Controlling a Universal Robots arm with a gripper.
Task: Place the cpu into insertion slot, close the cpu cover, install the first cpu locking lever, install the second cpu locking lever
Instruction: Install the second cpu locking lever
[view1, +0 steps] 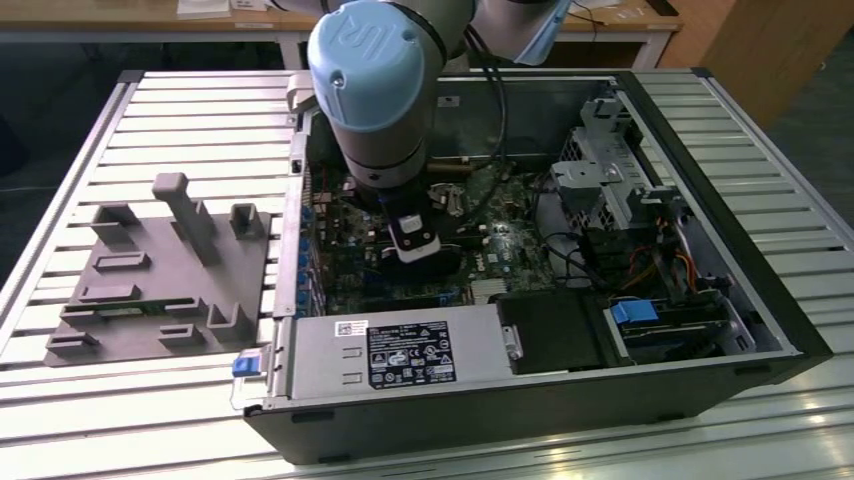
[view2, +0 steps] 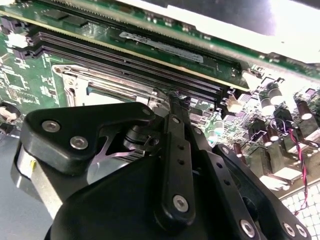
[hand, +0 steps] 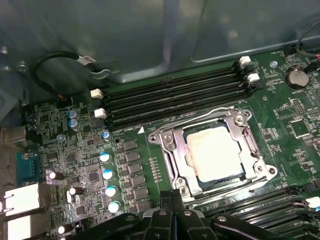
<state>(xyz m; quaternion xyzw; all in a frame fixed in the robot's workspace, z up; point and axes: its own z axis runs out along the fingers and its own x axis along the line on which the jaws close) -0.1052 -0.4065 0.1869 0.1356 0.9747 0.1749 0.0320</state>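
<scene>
Sitting flat in the insertion slot (hand: 212, 150), right of centre in the first wrist view, the cpu (hand: 216, 151) shows its pale, dull metal top through the window of the cpu cover (hand: 170, 150). That cover, a silver frame, lies folded down around the chip, with bolts visible at its corners. A thin metal lever (hand: 250, 137) runs along the cover's edge on the side toward the frame's top; whether it is latched cannot be told. Long black memory slots (hand: 170, 97) run diagonally just beside the socket toward the upper part of the frame, and a second bank appears at the lower right corner. All of this is mounted on the green circuit board (hand: 90, 165), which carries a column of small blue-topped capacitors (hand: 107, 175) at lower left of centre.

At the bottom edge of the same view the black gripper (hand: 172, 202) reaches up close to the cover's near corner; its fingertips appear pressed together with nothing between them, though contact with the frame cannot be confirmed.

In the exterior view, the arm (view1: 380, 90) descends from the upper centre into the open computer case (view1: 747, 250), which lies on its side on a slatted metal table (view1: 174, 120). A grey fixture plate (view1: 160, 270) rests at the frame's left.
</scene>
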